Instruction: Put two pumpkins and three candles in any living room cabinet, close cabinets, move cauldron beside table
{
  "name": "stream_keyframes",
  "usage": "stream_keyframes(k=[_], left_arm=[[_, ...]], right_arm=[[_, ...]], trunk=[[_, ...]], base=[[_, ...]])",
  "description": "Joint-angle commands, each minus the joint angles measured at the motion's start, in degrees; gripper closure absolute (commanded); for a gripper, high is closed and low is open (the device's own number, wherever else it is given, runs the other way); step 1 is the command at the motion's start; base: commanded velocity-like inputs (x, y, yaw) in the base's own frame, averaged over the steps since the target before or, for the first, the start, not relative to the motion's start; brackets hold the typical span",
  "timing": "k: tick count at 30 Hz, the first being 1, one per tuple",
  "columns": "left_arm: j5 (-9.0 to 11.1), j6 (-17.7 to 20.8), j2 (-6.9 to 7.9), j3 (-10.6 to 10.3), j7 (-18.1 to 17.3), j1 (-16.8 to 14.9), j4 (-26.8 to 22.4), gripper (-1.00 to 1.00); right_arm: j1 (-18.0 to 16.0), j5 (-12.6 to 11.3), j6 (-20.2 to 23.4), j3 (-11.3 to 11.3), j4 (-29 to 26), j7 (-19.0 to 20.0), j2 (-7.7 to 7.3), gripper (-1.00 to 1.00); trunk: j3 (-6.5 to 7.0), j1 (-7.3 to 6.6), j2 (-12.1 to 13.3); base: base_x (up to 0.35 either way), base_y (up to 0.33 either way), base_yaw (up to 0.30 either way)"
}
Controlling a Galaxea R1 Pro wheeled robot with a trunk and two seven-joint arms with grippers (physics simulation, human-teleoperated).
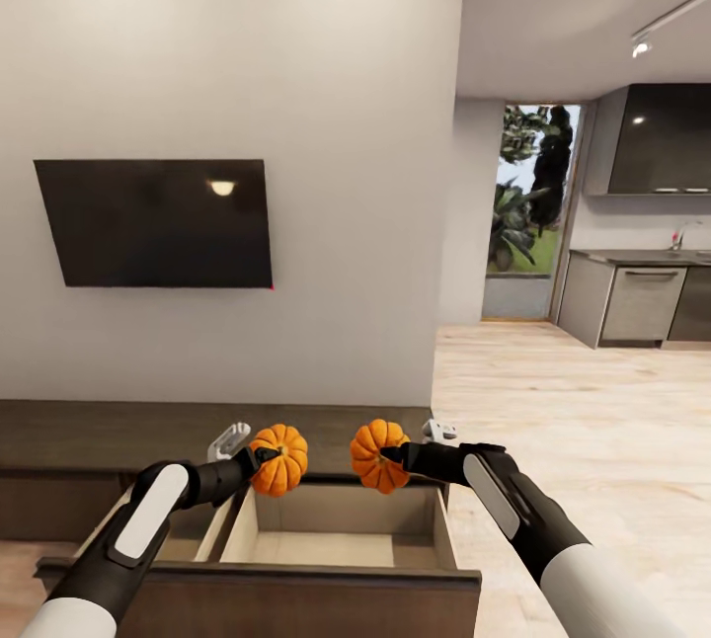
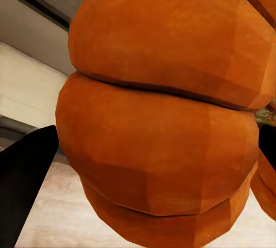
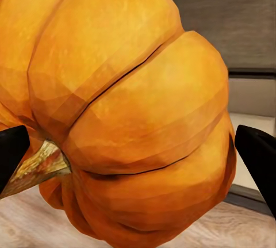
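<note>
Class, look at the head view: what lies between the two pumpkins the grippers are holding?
Nothing. In the head view, the left pumpkin and right pumpkin hang apart over the open drawer, with just the cabinet top behind the gap.

The head view looks forward and slightly down from behind both arms, facing the wall, the television [image 1: 158, 221] and the open cabinet drawer [image 1: 336, 534]. Each wrist view sits very close behind one pumpkin [image 2: 167, 115] [image 3: 126, 110]; both pumpkins also appear in the head view.
</note>
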Motion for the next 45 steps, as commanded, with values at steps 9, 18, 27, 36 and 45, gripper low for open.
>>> stream_keyframes(k=[9,18,27,36,45], left_arm=[[0.62,-0.79,-0.41,-0.18,1.12,-0.05,-0.04,1.00],[0.51,-1.26,-0.91,-0.24,1.20,-0.05,0.21,1.00],[0.50,-8.98,-2.70,-3.33,10.26,-0.12,0.76,1.00],[0.49,-11.01,-3.51,-4.50,12.50,-0.13,0.78,1.00],[0.49,-11.44,-3.56,-4.55,12.54,-0.14,0.78,1.00]], right_arm=[[-0.06,0.39,0.16,0.43,-0.07,-8.87,1.81,1.00],[-0.06,2.80,0.08,2.00,0.17,-16.62,5.15,1.00],[-0.06,2.87,0.07,2.03,0.20,-16.82,5.23,1.00],[-0.06,2.87,0.07,2.03,0.20,-16.87,5.24,1.00],[-0.06,2.87,0.07,2.03,0.20,-17.09,5.24,1.00]], trunk=[[-1.69,1.98,-3.67],[-3.30,3.96,-7.28],[-4.92,5.94,-10.89],[-6.54,7.91,-14.50],[-8.15,9.89,-18.11]], base=[[0.000,0.000,0.000],[0.000,0.000,0.000],[0.000,0.000,0.000],[0.000,0.000,0.000],[0.000,0.000,0.000]])
